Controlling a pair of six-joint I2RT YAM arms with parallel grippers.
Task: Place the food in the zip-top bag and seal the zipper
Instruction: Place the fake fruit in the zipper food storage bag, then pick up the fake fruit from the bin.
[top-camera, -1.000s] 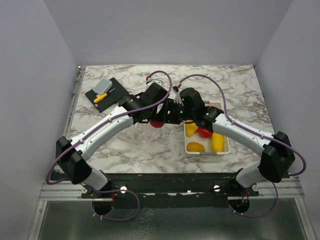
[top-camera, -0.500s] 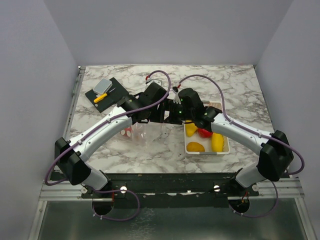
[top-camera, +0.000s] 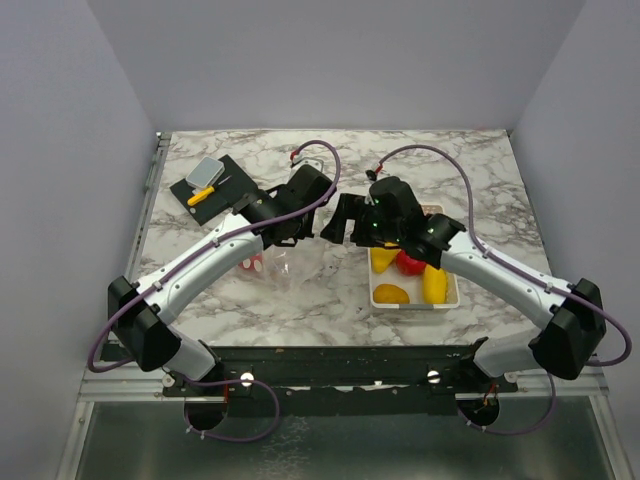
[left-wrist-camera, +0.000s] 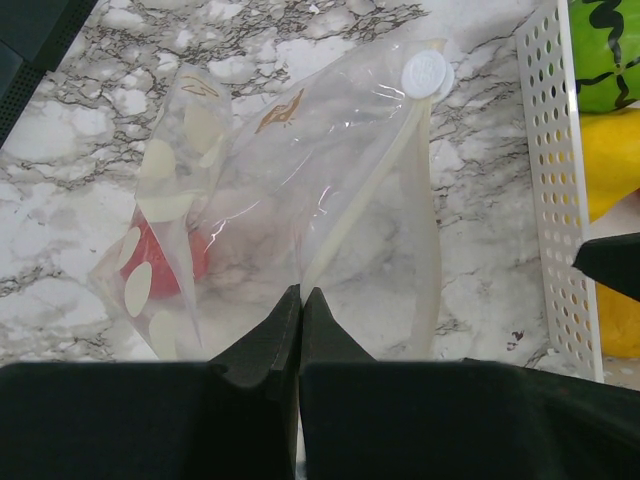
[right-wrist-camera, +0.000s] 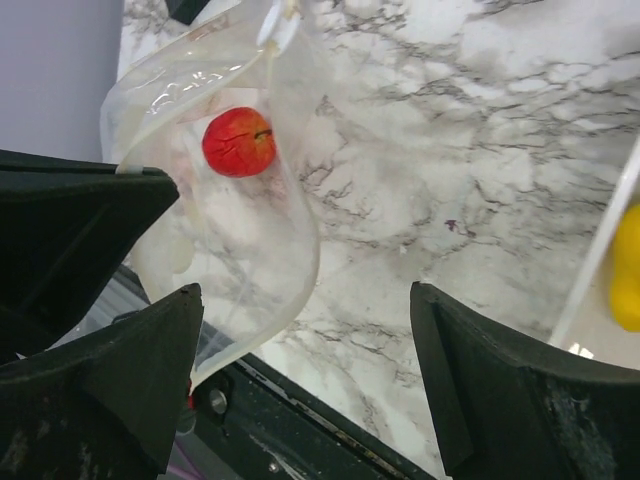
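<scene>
Since a second ago the red fruit (right-wrist-camera: 239, 141) has gone from the right gripper (right-wrist-camera: 305, 290) into the zip-top bag (left-wrist-camera: 300, 170), and that arm has backed off toward the tray (left-wrist-camera: 555, 200). My left gripper (left-wrist-camera: 300, 300) is clamped on the bag's edge, just left of the bench's centre. The right gripper hangs spread and empty between bag and tray. The remaining food (top-camera: 408, 264) lies to its right, so the right arm is nearer. One bag, one fruit bagged. In the tray I count two yellow, one red, one orange, one green.
</scene>
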